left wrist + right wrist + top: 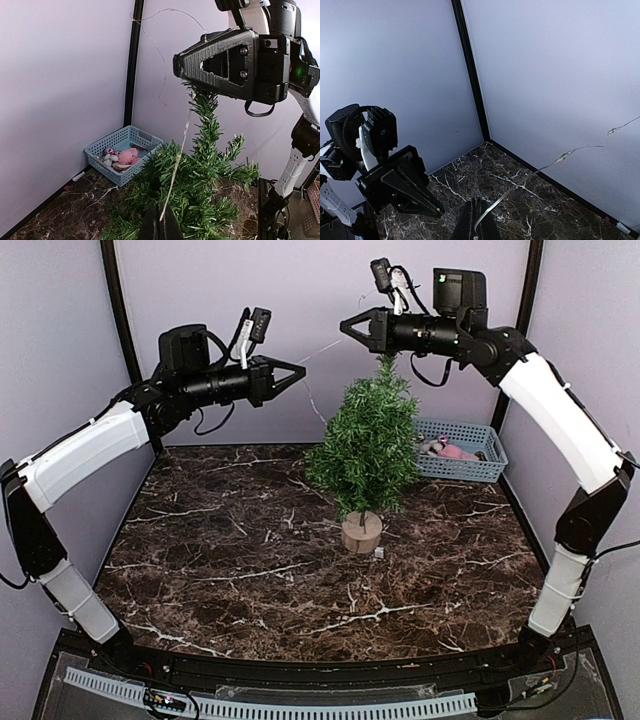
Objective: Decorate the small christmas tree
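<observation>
left end effector (300,368), right end effector (345,326) clamped on wire (561,158) near small christmas tree (368,450)

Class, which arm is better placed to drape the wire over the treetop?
Probably right: the right gripper holds the wire near the top of the tree; the left gripper sits farther off.

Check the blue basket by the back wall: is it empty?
No, the blue basket holds a pink item and several small pale balls.
</observation>
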`<state>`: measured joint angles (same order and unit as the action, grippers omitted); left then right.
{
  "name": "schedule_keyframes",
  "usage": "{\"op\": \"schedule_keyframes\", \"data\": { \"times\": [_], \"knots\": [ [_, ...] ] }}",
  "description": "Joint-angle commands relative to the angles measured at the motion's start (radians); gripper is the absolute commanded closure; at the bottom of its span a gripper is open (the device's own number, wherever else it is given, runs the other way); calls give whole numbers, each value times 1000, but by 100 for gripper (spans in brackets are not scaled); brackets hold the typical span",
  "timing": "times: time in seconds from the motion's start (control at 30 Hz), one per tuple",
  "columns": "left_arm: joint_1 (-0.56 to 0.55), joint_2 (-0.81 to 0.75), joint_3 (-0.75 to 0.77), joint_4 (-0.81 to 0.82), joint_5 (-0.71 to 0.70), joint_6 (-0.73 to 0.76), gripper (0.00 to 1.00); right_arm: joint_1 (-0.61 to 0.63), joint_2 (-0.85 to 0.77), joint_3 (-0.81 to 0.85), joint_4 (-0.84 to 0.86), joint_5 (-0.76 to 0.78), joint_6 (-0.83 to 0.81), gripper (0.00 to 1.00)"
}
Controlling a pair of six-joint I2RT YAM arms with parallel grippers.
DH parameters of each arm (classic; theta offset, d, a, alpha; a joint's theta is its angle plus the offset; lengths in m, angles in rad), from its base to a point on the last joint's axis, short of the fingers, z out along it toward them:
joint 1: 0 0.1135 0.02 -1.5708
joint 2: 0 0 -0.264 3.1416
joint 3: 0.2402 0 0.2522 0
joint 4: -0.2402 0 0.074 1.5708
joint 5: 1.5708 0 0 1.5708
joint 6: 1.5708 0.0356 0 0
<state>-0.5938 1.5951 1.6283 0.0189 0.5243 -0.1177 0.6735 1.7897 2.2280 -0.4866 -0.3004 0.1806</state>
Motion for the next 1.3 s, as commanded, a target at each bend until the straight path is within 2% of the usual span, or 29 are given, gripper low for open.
{"op": "schedule_keyframes", "data": {
  "times": [0.0,0.23,0.7,0.97,1.27],
  "knots": [
    [20,10,14,-31,1,-27,100,-82,-12,89,83,5,-3,100],
    [20,35,57,-40,15,-27,100,-142,-4,96,126,-111,66,100],
    [20,122,128,-42,24,-62,100,-273,86,83,316,-343,296,100],
    [19,137,164,-40,35,-71,100,-313,82,103,370,-414,377,100],
    [16,141,175,-22,49,-93,100,-320,14,50,399,-404,335,100]
  ]
}}
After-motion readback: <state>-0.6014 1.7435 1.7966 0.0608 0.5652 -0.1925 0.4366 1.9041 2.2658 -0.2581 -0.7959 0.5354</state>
